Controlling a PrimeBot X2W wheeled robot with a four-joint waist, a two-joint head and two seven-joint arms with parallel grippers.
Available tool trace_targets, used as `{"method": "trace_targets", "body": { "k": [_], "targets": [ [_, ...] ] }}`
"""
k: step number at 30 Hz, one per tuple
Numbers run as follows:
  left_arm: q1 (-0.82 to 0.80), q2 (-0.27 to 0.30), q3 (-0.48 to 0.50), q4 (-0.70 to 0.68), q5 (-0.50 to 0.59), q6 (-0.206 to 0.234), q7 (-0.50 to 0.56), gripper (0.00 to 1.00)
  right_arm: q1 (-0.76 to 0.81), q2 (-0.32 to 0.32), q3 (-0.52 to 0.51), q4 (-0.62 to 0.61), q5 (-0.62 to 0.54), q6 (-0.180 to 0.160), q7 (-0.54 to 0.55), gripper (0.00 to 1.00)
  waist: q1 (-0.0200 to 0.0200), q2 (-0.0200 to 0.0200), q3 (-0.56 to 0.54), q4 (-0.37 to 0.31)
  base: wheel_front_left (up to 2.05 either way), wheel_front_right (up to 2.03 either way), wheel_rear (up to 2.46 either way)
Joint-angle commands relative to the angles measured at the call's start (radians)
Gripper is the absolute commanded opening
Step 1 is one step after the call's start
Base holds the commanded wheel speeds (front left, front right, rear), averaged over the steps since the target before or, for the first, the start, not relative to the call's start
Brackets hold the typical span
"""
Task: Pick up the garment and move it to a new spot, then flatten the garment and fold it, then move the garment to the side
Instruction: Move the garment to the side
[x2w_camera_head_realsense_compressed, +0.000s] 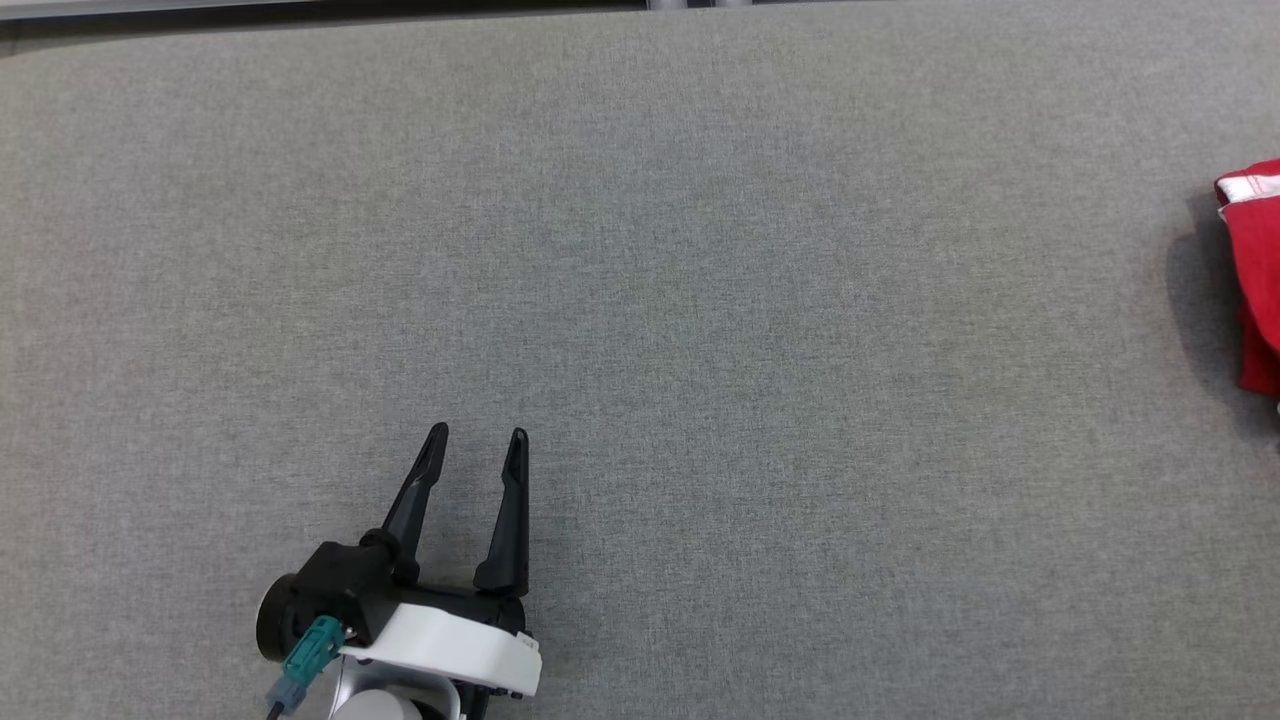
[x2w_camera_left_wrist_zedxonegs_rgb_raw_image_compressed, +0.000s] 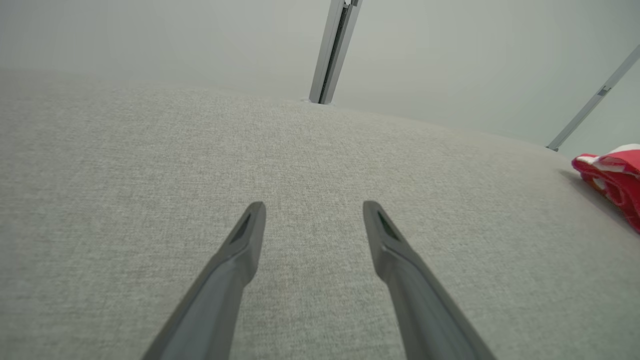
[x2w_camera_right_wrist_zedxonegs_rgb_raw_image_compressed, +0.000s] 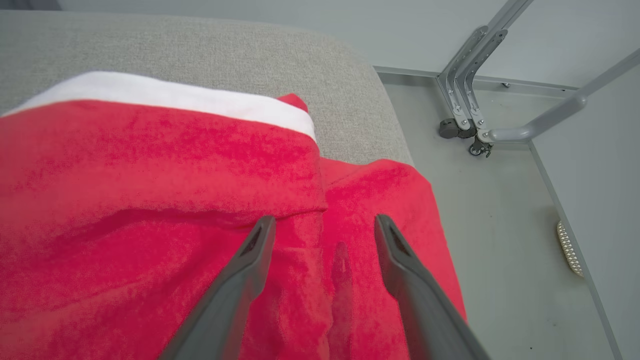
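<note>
With the red garment (x2w_camera_head_realsense_compressed: 1255, 260) laid, seemingly folded, at the 3 o'clock edge of the worktop (x2w_camera_head_realsense_compressed: 640, 250), and the right tool (x2w_camera_right_wrist_zedxonegs_rgb_raw_image_compressed: 325, 220) over it and the left tool (x2w_camera_head_realsense_compressed: 478, 431) at 7 o'clock both released, the right tool should be lifted straight clear so no fold is snagged.

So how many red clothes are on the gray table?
1. The red garment lies at the table's right edge, partly cut off in the head view, below the right gripper, which is open. More could be hidden past that edge.
</note>
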Motion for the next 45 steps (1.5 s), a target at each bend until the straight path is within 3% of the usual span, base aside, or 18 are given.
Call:
{"method": "trace_targets", "body": {
  "k": [1, 5, 10, 14, 15, 17, 20, 25, 29, 37, 38, 45],
  "targets": [
    [0.001, 0.004, 0.004, 0.000, -0.004, 0.005, 0.000, 1.00, 0.005, 0.013, 0.005, 0.012, -0.024, 0.000, -0.028, 1.00, 0.0000, 0.0000, -0.015, 0.002, 0.00, 0.00, 0.00],
    [0.030, 0.004, 0.020, 0.012, -0.023, 0.012, 0.000, 1.00, 0.027, 0.037, -0.006, 0.013, -0.103, 0.000, -0.195, 1.00, 0.0000, 0.0000, -0.079, 0.003, 0.00, 0.00, 0.00],
    [0.096, 0.004, 0.082, 0.041, -0.048, 0.024, 0.000, 1.00, 0.134, 0.150, -0.025, -0.075, -0.159, 0.000, -0.379, 1.00, 0.0000, 0.0000, -0.199, -0.015, 0.00, 0.00, 0.00],
    [0.169, 0.004, 0.146, 0.063, -0.047, 0.015, 0.000, 1.00, 0.292, 0.284, -0.076, -0.161, -0.255, 0.000, -0.411, 1.00, 0.0000, 0.0000, -0.298, -0.032, 0.00, 0.00, 0.00],
    [0.198, 0.004, 0.178, 0.081, -0.039, 0.022, 0.000, 1.00, 0.363, 0.355, -0.150, -0.244, -0.298, 0.000, -0.412, 1.00, 0.0000, 0.0000, -0.335, -0.040, 0.00, 0.00, 0.00],
    [0.217, 0.004, 0.205, 0.090, -0.026, 0.026, 0.000, 1.00, 0.468, 0.420, -0.225, -0.328, -0.391, 0.000, -0.412, 1.00, 0.0000, 0.0000, -0.366, -0.044, 0.00, 0.00, 0.00],
    [0.240, 0.004, 0.244, 0.097, -0.016, 0.017, 0.000, 1.00, 0.613, 0.549, -0.339, -0.447, -0.499, 0.000, -0.411, 1.00, 0.0000, 0.0000, -0.390, -0.044, 0.00, 0.00, 0.00],
    [0.264, 0.004, 0.278, 0.113, -0.007, -0.004, 0.000, 1.00, 0.768, 0.694, -0.434, -0.645, -0.641, 0.000, -0.411, 1.00, 0.0000, 0.0000, -0.413, -0.036, 0.00, 0.00, 0.00],
    [0.268, 0.003, 0.289, 0.118, -0.005, -0.020, 0.000, 1.00, 0.833, 0.739, -0.456, -0.704, -0.669, 0.000, -0.411, 1.00, 0.0000, 0.0000, -0.428, -0.018, 0.00, 0.00, 0.00],
    [0.280, 0.004, 0.276, 0.114, -0.018, -0.044, 0.000, 1.00, 0.853, 0.762, -0.479, -0.716, -0.692, 0.000, -0.412, 1.00, 0.0000, 0.0000, -0.451, -0.007, 0.00, 0.00, 0.00],
    [0.271, 0.000, 0.277, 0.116, -0.017, -0.042, 0.000, 0.00, 0.845, 0.765, -0.477, -0.714, -0.688, 0.000, -0.407, 0.00, 0.0000, 0.0000, -0.451, -0.008, 0.00, 0.00, 0.00],
    [0.272, -0.012, 0.281, 0.164, -0.050, -0.046, 0.018, 0.00, 0.852, 0.783, -0.482, -0.659, -0.647, 0.000, -0.386, 0.00, 0.0000, 0.0000, -0.450, -0.008, 0.00, 0.00, 0.00]
  ]
}}
